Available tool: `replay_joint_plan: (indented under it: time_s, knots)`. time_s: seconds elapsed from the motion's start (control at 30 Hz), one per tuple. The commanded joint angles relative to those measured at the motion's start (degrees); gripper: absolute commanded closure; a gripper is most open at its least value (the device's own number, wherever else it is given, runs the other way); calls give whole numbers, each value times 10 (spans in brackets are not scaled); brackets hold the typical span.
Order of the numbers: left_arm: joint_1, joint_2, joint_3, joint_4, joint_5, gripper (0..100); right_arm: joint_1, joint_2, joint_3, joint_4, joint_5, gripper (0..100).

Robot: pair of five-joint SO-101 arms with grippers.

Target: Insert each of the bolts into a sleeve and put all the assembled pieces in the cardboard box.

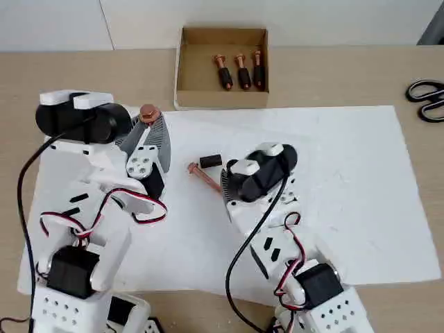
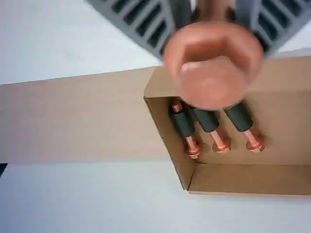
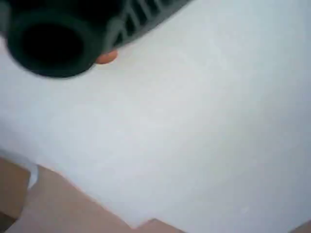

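A bolt (image 2: 214, 63) is clenched in the left gripper (image 1: 148, 121), near-left of the box (image 1: 182, 69). A sleeve (image 1: 210, 161) is grasped by the right gripper (image 3: 56, 39), mid-paper. If the axes are misaligned, insertion could be jammed and either piece dislodged.

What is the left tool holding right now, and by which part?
A bolt. The left tool grips it just behind the head, which sticks out free past the fingertips.
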Motion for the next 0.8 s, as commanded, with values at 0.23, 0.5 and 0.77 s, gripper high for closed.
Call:
replay_joint_plan:
  time_s: [0.23, 0.5, 0.77]
  knots:
    - [11, 7, 2, -97, 99, 994, -30, -12, 96, -107, -10, 992]
    - [59, 4, 77, -98, 99, 994, -65, -12, 107, -133, -63, 992]
    - [62, 4, 85, -94, 99, 994, -65, -12, 107, -133, -62, 992]
